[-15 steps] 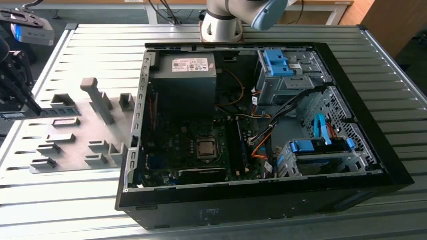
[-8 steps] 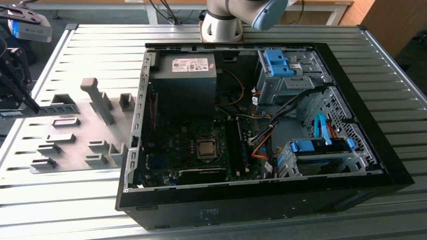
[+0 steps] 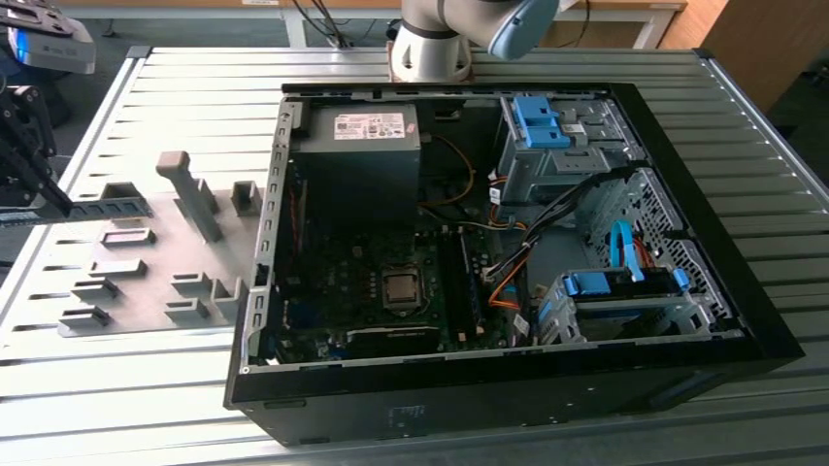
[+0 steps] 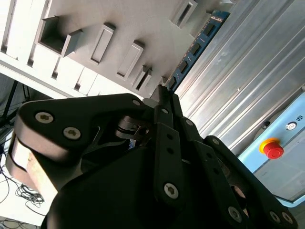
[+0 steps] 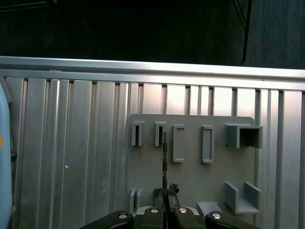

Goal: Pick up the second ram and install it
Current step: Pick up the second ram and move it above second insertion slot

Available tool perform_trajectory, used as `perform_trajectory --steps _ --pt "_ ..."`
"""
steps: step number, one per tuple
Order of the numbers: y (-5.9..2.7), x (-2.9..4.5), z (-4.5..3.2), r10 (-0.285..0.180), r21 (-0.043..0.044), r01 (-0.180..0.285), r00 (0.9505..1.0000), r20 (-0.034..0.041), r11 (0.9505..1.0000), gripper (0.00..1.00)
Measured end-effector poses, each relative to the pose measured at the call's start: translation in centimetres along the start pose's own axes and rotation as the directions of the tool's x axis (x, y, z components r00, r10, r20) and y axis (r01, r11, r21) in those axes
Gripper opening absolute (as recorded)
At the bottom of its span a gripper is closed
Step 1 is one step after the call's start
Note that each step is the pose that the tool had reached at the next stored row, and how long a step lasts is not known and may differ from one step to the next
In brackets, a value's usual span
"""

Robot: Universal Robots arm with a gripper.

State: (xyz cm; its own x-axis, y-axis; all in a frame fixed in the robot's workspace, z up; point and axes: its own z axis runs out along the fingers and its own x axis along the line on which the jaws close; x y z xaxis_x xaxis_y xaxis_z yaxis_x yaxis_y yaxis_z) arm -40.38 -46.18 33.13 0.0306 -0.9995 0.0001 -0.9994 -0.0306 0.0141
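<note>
My gripper point(image 3: 52, 199) is at the exterior view's far left, over the grey fixture plate point(image 3: 143, 282), and is shut on the second ram point(image 3: 101, 207). The ram is a thin blue-green stick with black chips that pokes out level from the fingertips. In the second wrist view the second ram point(image 4: 195, 47) runs away from the closed gripper point(image 4: 164, 93) across the plate point(image 4: 119, 19). In the first wrist view I see the second ram point(image 5: 164, 152) edge-on, rising from the gripper point(image 5: 165, 193). The black memory slots point(image 3: 460, 282) lie on the motherboard inside the open PC case point(image 3: 518, 388).
Grey fixture blocks stand on the plate, among them a tall upright block point(image 3: 188, 189) between the gripper and the case wall. The slatted metal table point(image 3: 130, 388) carries everything. Cables and blue drive cages point(image 3: 609, 282) crowd the case's right side. A red stop button point(image 4: 272, 149) sits on a blue panel on the table.
</note>
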Motion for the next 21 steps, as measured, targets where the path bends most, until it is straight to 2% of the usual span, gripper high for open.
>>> perform_trajectory --steps 21 --pt "0.02 0.0 -1.74 0.0 0.0 0.0 1.0 0.0 1.0 0.14"
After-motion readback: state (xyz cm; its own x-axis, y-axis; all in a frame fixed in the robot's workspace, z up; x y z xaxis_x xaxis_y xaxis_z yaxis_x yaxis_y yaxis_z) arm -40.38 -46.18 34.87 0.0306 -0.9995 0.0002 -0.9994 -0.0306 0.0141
